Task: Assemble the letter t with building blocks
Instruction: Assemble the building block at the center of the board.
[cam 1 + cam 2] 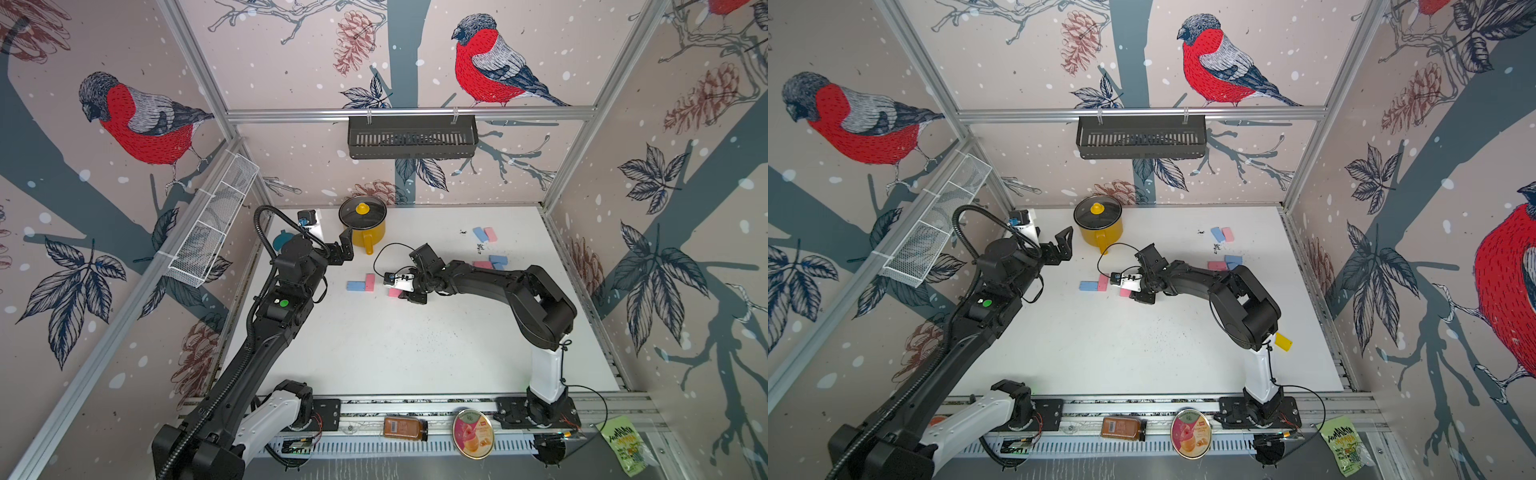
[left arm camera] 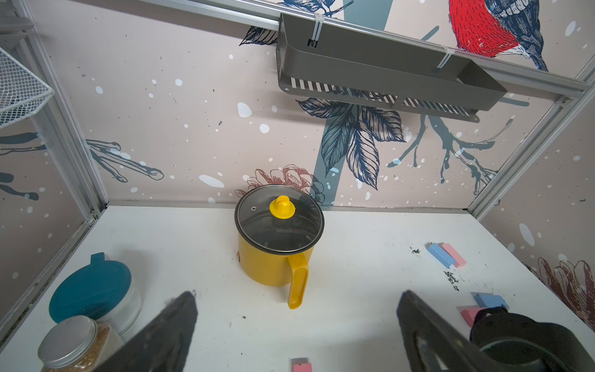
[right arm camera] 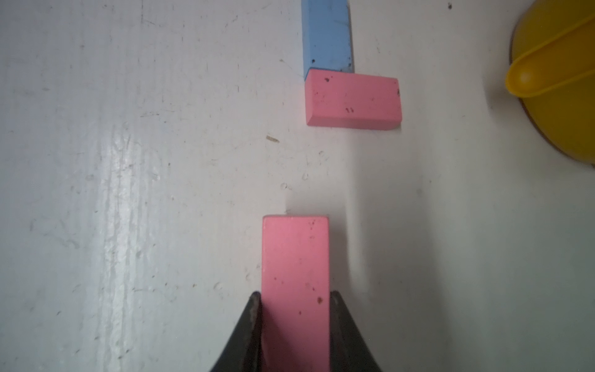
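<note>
Tabletop of scuffed white board (image 1: 415,353) carries a yellow metal pot with glass lid (image 1: 363,226) at the back. The left gripper (image 1: 347,243) hovers near it, jaws wide apart. The right gripper (image 3: 294,299) is clamped on a flat pink rectangular block (image 3: 294,257), short of a second pink block (image 3: 352,101) lying across the end of a light blue block (image 3: 326,35).

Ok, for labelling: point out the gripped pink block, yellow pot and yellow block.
held pink rectangular block (image 3: 295,257): right wrist view, top face.
yellow metal pot (image 2: 267,264): left wrist view, wall.
yellow rectangular block (image 1: 1283,341): a top view, upper face.
</note>
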